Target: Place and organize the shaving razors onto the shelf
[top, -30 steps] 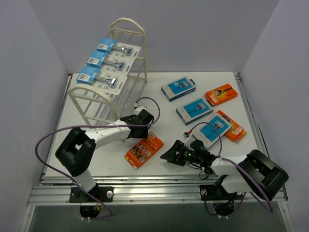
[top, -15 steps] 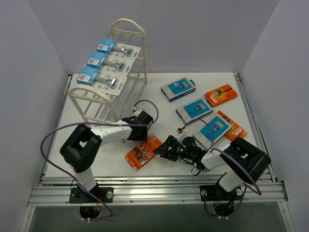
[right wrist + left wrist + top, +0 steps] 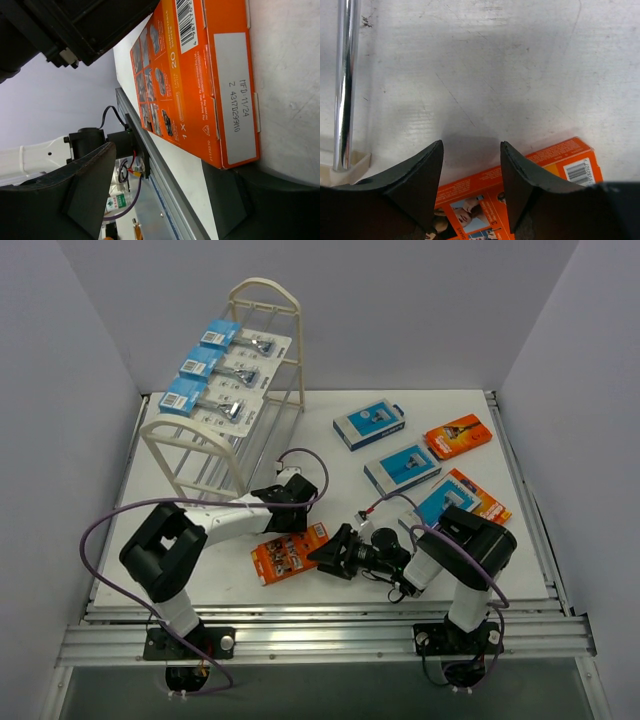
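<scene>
Jaws of both arms stand apart around one orange box (image 3: 280,560), and neither set is clamped on it.
We see the left jaws spread over the box's far edge, with bare tabletop (image 3: 225,580) showing between them. The right jaws are spread at its right end, one finger (image 3: 260,205) low beside the labelled end face. The box lies flat near the front rail (image 3: 300,635), well apart from the shelf (image 3: 264,282), whose top tier carries three blister packs (image 3: 228,368). We judge crowding to be the main danger: two sets of jaws closing on the same flat box may knock together or shove it toward the rail. A pinch on its thin edge may also slip, dropping it short of the shelf.
</scene>
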`<control>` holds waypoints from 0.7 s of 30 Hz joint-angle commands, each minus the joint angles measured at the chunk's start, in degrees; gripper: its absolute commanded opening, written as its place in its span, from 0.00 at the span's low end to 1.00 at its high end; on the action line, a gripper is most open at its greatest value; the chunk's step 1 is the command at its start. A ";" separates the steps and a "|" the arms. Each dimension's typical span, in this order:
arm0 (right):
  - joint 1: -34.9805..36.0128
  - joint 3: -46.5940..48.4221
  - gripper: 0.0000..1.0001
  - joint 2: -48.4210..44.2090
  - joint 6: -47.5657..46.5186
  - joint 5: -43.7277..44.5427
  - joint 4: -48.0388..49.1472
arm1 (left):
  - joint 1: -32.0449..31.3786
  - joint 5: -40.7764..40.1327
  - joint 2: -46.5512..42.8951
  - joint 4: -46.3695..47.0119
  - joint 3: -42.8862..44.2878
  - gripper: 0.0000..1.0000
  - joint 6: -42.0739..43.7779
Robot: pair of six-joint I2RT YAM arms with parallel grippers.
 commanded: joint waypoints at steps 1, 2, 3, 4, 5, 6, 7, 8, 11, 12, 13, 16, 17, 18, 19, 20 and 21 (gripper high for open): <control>0.25 -0.91 0.66 0.62 -2.45 5.03 7.89 | -3.91 8.24 -3.59 -1.97 -0.82 0.58 -1.62; 0.25 -0.91 0.66 0.01 -2.89 5.29 6.92 | -4.35 8.25 -4.99 -2.50 -0.65 0.57 -2.06; 0.33 -0.91 0.66 -1.39 -3.32 5.91 4.74 | -5.31 8.16 -5.70 -2.85 -0.47 0.57 -2.15; 0.25 -0.91 0.68 -1.92 -3.59 6.17 3.67 | -5.76 8.16 -6.31 -3.90 -0.30 0.57 -2.33; 0.25 -1.00 0.68 -2.45 -3.85 6.52 2.88 | -6.02 8.34 -7.36 -4.61 0.14 0.57 -2.50; 0.25 -1.26 0.69 -3.24 -3.77 6.88 2.09 | -6.63 8.34 -8.07 -5.22 0.32 0.56 -2.68; 0.25 -1.61 0.70 -3.51 -3.59 7.58 1.91 | -6.90 8.51 -8.69 -6.10 0.32 0.56 -2.77; 0.25 -1.79 0.70 -3.60 -3.51 7.84 1.90 | -7.08 8.69 -10.08 -6.46 0.14 0.56 -3.11; 0.25 -2.49 0.72 -3.69 -3.24 8.99 1.82 | -7.69 9.31 -12.64 -6.63 -1.43 0.56 -3.56; 0.25 -2.58 0.72 -3.34 -3.24 9.08 1.90 | -7.78 8.78 -12.99 -6.81 -2.48 0.56 -3.64; 0.16 -2.67 0.73 -2.99 -3.15 9.08 2.08 | -7.78 8.08 -13.26 -7.33 -3.02 0.56 -3.56; 0.25 -3.63 0.73 -1.41 -2.02 9.08 4.97 | -7.43 5.45 -13.18 -8.48 -4.25 0.57 -3.21; 0.25 -4.07 0.74 -1.05 -1.92 9.25 5.94 | -7.17 4.83 -12.91 -8.57 -4.51 0.58 -3.12; 0.16 -4.42 0.74 -0.53 -1.84 9.43 7.08 | -6.82 4.91 -12.91 -8.39 -4.78 0.59 -3.03; 0.07 -4.69 0.75 -0.26 -1.84 9.60 7.26 | -6.64 5.26 -13.08 -7.61 -5.39 0.59 -2.86; 0.07 -4.95 0.75 -0.09 -2.01 9.78 7.26 | -6.38 5.61 -13.26 -7.34 -5.57 0.60 -2.77; -0.10 -4.96 0.75 0.26 -2.01 9.95 7.53 | -6.29 5.70 -13.44 -7.25 -5.66 0.61 -2.77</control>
